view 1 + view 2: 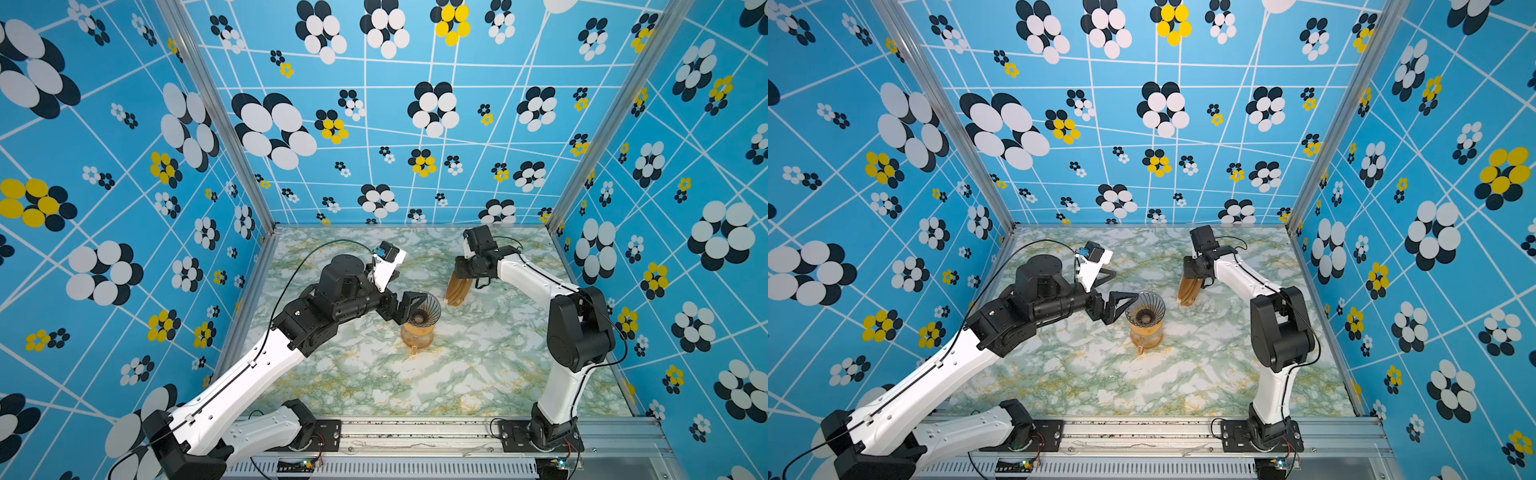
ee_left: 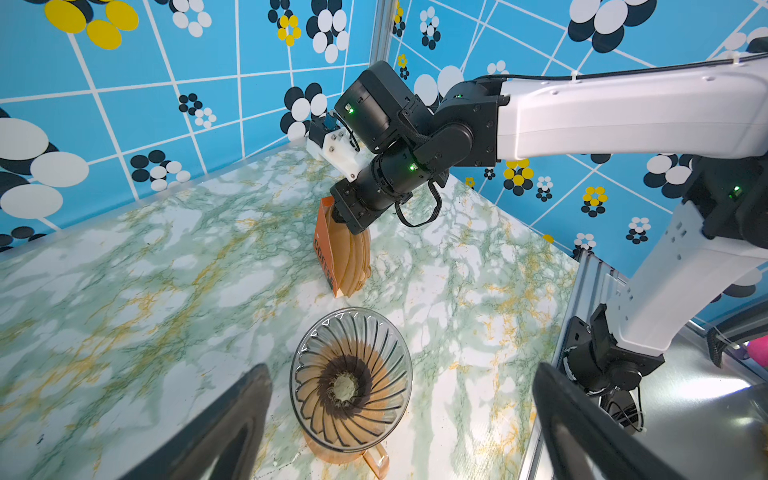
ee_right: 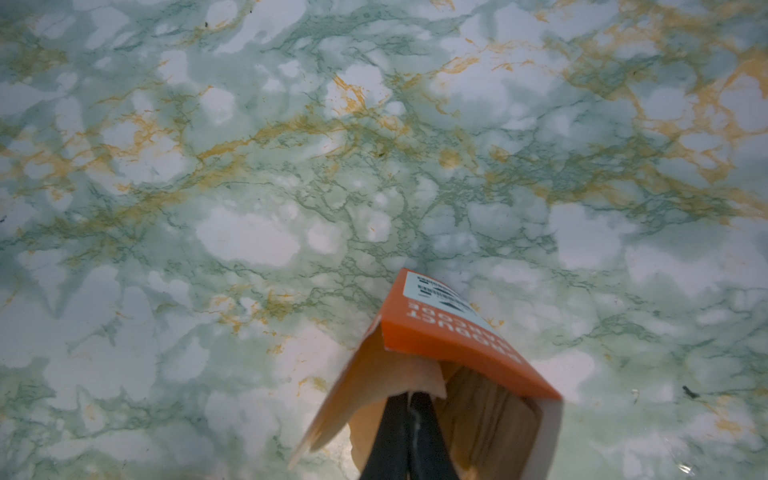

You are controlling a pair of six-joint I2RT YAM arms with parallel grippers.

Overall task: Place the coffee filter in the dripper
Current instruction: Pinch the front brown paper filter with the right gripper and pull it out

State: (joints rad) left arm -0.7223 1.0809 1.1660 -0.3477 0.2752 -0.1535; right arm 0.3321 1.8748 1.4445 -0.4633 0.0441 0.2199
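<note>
Closure is seen at the right gripper (image 3: 410,401): its two black fingers are pressed together, and the edge of a thin tan sheet, the coffee filter (image 3: 399,370), is pinched between them. The filter is held at the open mouth of the stack of filters (image 3: 486,411), which is wrapped on one side by an orange sleeve (image 3: 449,336) printed with lettering. In both top views the right gripper (image 1: 464,275) (image 1: 1192,272) is lowered onto the top of the stack (image 1: 458,291) (image 1: 1190,291), whose lower end is set on the marbled tabletop (image 1: 478,374). The same pose is shown in the left wrist view, where the stack (image 2: 353,257) is seen leaning slightly.

The stack is placed at about 2 o'clock from the dripper (image 1: 424,309) (image 1: 1145,309), near it but apart. The dripper, ribbed and clear, is seated on the amber carafe (image 1: 417,334) (image 1: 1145,336), near the middle of the tabletop.

The left gripper (image 1: 409,309) (image 1: 1121,309) is held wide apart at 9 o'clock from the dripper, just beside its rim; whether the rim is touched cannot be told. In the left wrist view the dripper (image 2: 351,378) is framed between the spread fingers (image 2: 232,424), and nothing is gripped.
</note>
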